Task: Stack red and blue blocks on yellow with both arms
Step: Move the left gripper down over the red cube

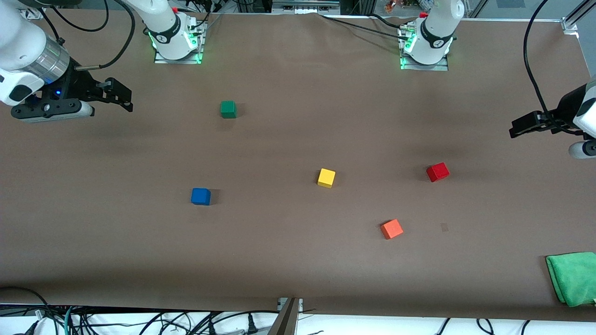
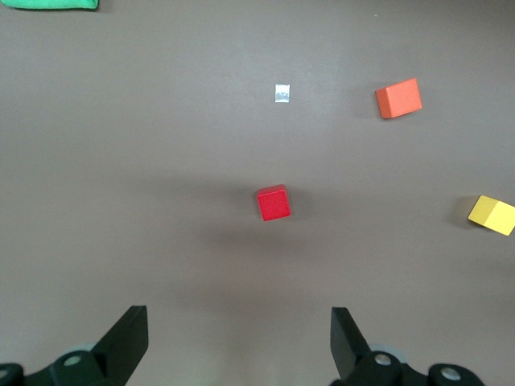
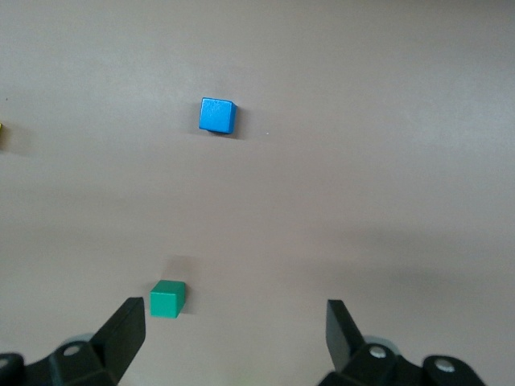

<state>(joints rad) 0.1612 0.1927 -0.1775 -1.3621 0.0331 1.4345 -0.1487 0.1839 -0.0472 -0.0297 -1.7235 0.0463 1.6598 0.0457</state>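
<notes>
The yellow cube (image 1: 326,177) (image 2: 492,215) sits alone on the brown table near its middle. The red cube (image 1: 437,171) (image 2: 273,203) lies beside it toward the left arm's end. The blue cube (image 1: 200,196) (image 3: 217,116) lies toward the right arm's end, slightly nearer the front camera. My left gripper (image 1: 514,129) (image 2: 239,322) hangs open and empty over the left arm's end of the table, apart from the red cube. My right gripper (image 1: 122,97) (image 3: 235,315) hangs open and empty over the right arm's end, apart from the blue cube.
An orange cube (image 1: 391,229) (image 2: 399,98) lies nearer the front camera than the yellow and red cubes. A green cube (image 1: 228,109) (image 3: 167,299) sits toward the arms' bases. A folded green cloth (image 1: 573,278) lies at the front corner by the left arm's end.
</notes>
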